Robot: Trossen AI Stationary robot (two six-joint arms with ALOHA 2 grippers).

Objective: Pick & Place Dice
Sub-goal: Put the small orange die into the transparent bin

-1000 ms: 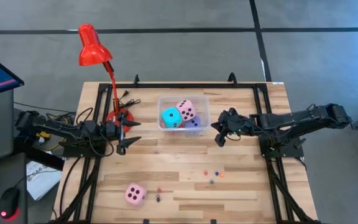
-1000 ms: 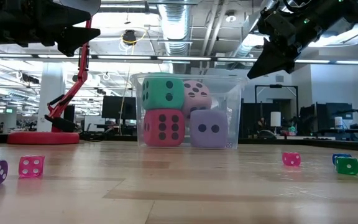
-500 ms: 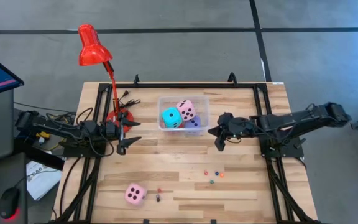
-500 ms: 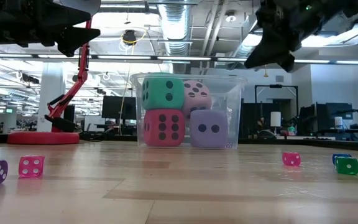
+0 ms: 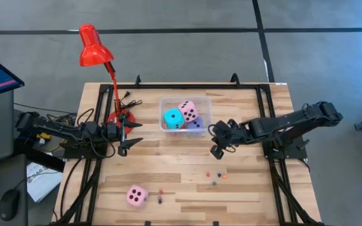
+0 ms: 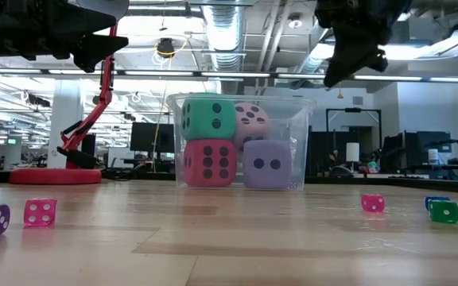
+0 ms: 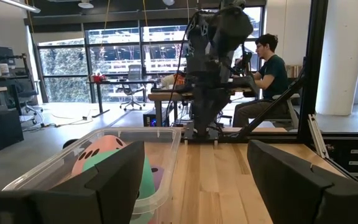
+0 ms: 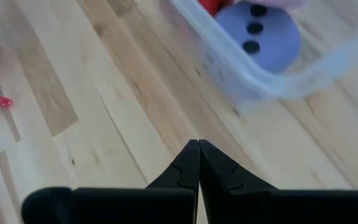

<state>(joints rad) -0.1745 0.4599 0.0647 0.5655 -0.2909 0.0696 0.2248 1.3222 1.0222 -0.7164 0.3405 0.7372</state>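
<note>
Right pincer [image 5: 217, 149] nearer, beside clear bin [image 5: 204, 114].

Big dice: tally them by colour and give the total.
Pink: 2, one in the clear bin at, one on the table at
Cyan: 1
Red: 1
Lavender: 1
Total: 5
</note>
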